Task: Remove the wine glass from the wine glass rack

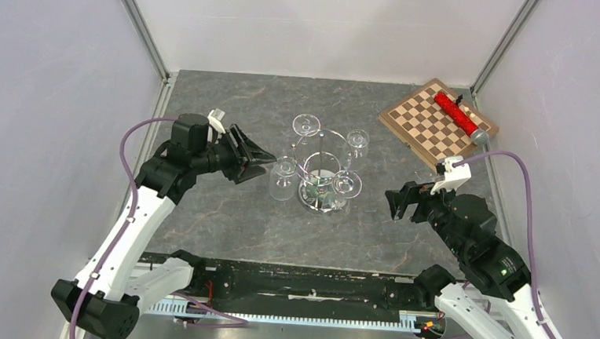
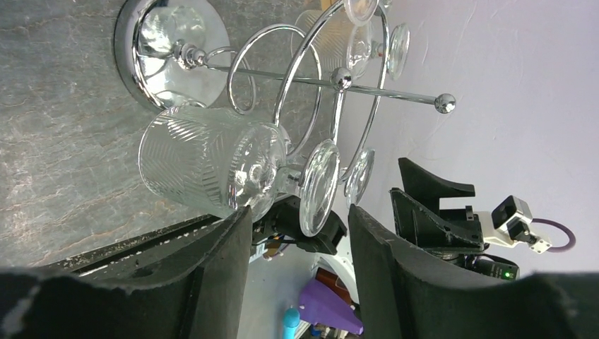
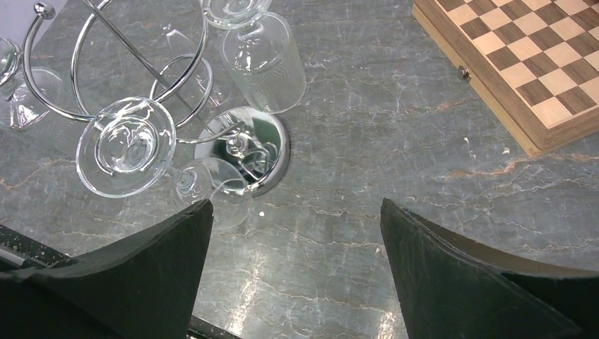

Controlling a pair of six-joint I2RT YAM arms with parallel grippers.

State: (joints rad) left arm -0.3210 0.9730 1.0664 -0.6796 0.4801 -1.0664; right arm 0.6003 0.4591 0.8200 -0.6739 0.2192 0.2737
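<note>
Left gripper (image 2: pixel 298 226) jaws apart, empty. Wine glass (image 2: pixel 212 166) just ahead, hanging upside down, its stem still ahead of the fingertips. Beyond, wine glass rack (image 2: pixel 342 78) ring holds its foot. Right gripper (image 3: pixel 294 208) wide, empty, well off.

surface: grey marbled table (image 1: pixel 223 220) | centre: wine glass rack (image 1: pixel 319 197) standing | far-right corner: chessboard (image 1: pixel 427 128) lying flat

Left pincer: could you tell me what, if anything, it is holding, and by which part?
Nothing yet. The left pincer stands open, its fingers reaching toward the stem and foot of a wine glass without clamping it.
</note>
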